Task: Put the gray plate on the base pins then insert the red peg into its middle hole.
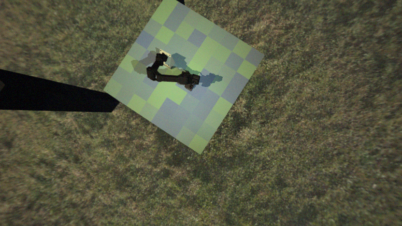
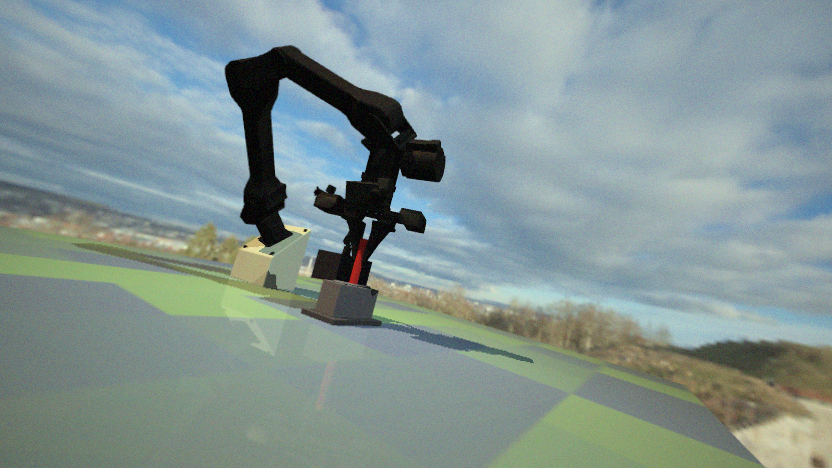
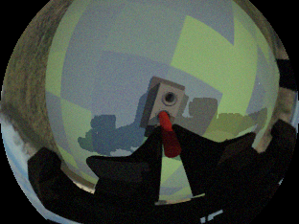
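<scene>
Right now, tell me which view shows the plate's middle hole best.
Wrist view: the middle hole shows as a dark circle on the gray plate, just beyond the red peg tip. The exterior view shows only the plate's side; in the top view the arm hides it.

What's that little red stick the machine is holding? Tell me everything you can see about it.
The red peg is a slim, plain red rod, smooth and matte. It is pinched near its upper end by the black gripper, whose fingers are shut on it. It hangs nearly upright, leaning slightly, directly over the gray plate. In the wrist view its lower tip points at the plate's middle hole; whether it has entered cannot be told.
</scene>
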`<state>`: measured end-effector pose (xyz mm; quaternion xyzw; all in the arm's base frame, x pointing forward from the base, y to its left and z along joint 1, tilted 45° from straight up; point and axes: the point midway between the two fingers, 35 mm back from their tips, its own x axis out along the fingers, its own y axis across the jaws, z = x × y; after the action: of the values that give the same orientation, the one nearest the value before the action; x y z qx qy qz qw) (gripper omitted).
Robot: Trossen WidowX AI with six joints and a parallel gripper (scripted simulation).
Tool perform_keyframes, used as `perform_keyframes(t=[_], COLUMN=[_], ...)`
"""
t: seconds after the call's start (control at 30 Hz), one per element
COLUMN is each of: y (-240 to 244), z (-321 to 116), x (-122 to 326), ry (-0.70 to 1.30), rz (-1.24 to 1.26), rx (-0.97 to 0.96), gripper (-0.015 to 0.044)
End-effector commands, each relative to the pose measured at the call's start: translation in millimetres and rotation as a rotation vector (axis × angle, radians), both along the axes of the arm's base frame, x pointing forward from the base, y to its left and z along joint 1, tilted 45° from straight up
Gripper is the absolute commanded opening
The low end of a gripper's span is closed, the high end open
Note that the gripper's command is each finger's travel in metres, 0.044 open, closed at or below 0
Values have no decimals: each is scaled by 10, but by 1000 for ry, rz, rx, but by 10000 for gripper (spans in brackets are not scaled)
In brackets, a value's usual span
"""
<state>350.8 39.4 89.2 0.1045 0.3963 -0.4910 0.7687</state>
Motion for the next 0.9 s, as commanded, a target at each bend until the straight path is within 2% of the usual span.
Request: perform_keyframes(t=[0.0, 0.87], y=[-2, -14], z=[2, -10], x=[0, 1], ry=[0, -2], rz=[1, -4], rx=[-2, 1], gripper=[0, 0])
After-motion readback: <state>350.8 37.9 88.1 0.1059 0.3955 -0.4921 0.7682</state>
